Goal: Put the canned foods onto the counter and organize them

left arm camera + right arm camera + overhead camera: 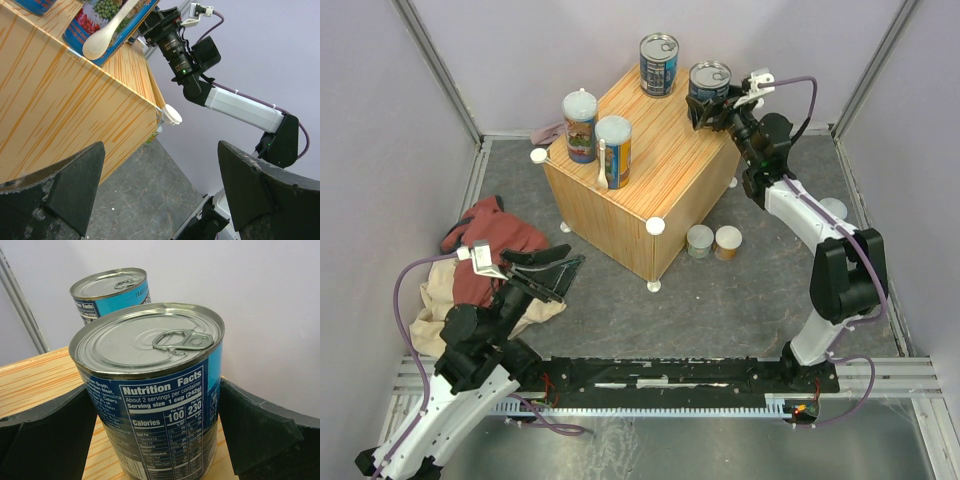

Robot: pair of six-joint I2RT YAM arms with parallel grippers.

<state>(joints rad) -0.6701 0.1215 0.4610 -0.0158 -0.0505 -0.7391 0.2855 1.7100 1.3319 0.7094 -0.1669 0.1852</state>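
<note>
The counter is a wood-grain cube in the middle; it also shows in the left wrist view. Two blue ring-pull cans stand at its far side. My right gripper is open around the right one, its fingers on both sides; the other can is just behind. Two taller cans stand at the counter's left edge. Two short cans sit on the floor in front. My left gripper is open and empty over the cloths.
A red cloth and a beige cloth lie at the left. A pale round lid shows behind the right arm. A white spoon-shaped piece leans on the nearer tall can. Walls close in on three sides.
</note>
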